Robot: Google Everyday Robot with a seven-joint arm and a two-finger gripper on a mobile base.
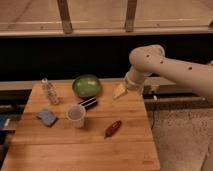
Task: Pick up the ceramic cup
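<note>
The ceramic cup (pixel 76 115) is small and whitish with a pinkish-brown inside. It stands upright on the wooden table (pixel 75 150), left of centre, in front of the green bowl (pixel 86 85). My gripper (pixel 120 91) hangs from the white arm (pixel 170 67) over the table's back right part, well to the right of the cup and apart from it.
A clear ribbed bottle (pixel 49 91) stands at the back left. A blue sponge (pixel 47 117) lies left of the cup. A dark flat object (pixel 89 103) lies just behind the cup. A reddish-brown oblong item (pixel 113 128) lies to its right. A dark wall rises behind the table.
</note>
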